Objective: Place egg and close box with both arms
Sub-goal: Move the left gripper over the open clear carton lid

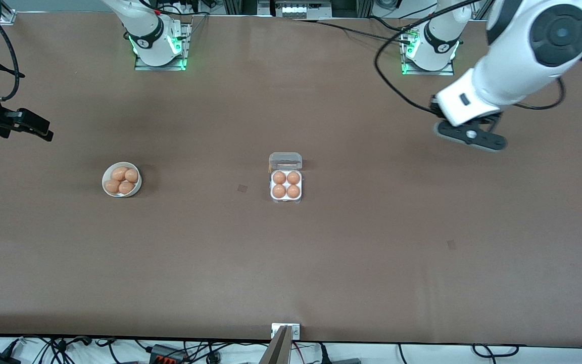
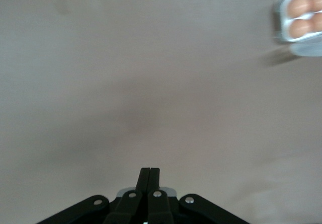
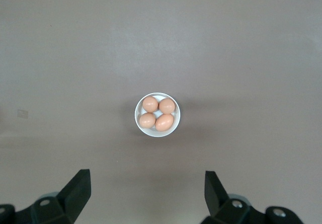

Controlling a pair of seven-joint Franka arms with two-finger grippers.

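Box [image 1: 286, 185] sits mid-desk, all four cells filled, lid still swung up, so only closing is left. Left gripper [image 2: 150, 172] pinched together over bare desk at its end; right gripper [image 3: 147, 183] spread wide above the bowl [image 1: 122, 179] of spare eggs.

Brown table [image 1: 291, 263], matte, broad. Near its middle, box [image 1: 286, 178]: lid swung open and lying flat on the side farther from the front camera, four eggs [image 1: 286, 184] filling the white tray's cells. Toward the right arm's end, well apart from the box, round white bowl [image 1: 122, 179] with four more eggs heaped inside. Two arm bases [image 1: 159, 43] bolted along the edge farthest from the front camera. A small dark square mark [image 1: 242, 188] just beside the box.
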